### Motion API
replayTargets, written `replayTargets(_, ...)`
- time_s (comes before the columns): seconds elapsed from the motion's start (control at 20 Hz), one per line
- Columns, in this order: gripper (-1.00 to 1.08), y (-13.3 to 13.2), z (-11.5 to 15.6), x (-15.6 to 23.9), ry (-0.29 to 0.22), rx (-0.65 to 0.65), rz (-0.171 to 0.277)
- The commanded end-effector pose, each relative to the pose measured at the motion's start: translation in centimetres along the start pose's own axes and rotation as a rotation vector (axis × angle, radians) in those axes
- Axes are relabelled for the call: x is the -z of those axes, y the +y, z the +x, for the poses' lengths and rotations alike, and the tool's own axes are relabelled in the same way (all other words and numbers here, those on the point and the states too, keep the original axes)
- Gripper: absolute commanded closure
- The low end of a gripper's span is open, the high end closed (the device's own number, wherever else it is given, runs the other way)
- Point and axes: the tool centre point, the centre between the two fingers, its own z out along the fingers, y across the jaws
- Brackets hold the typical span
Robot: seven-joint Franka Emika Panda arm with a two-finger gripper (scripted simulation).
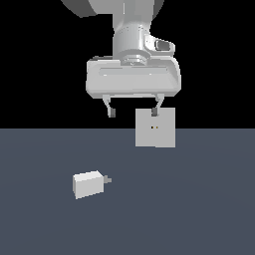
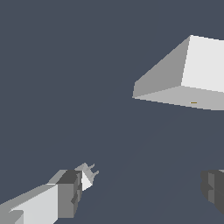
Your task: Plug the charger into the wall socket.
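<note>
The charger (image 1: 88, 184) lay on the dark grey floor (image 1: 199, 209) in the lower left of the exterior view, its short grey prongs pointing toward the exterior view's right. It was untouched, well below the gripper (image 1: 133, 110). The wall socket (image 1: 155, 128) stood upright near the frame's centre, two tiny dark holes on its face. The arm hung straight down from the top of the frame, wrist vertical, fingers (image 1: 110, 108) spread apart and grasping nothing. In the wrist view, the charger (image 2: 87, 175) peeked past one fingertip (image 2: 70, 192).
</note>
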Motion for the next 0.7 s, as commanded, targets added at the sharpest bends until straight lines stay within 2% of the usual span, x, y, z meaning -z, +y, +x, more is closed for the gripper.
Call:
replayTargets(0.0, -0.92, 0.0, 0.0, 0.0, 0.000, 0.000, 0.000)
replayTargets(0.3, -0.92, -0.1, -0.3, -0.2, 0.003, -0.024, 0.000)
replayTargets(0.65, -0.92, -0.3, -1.2, -0.8, 0.015, -0.113, 0.002)
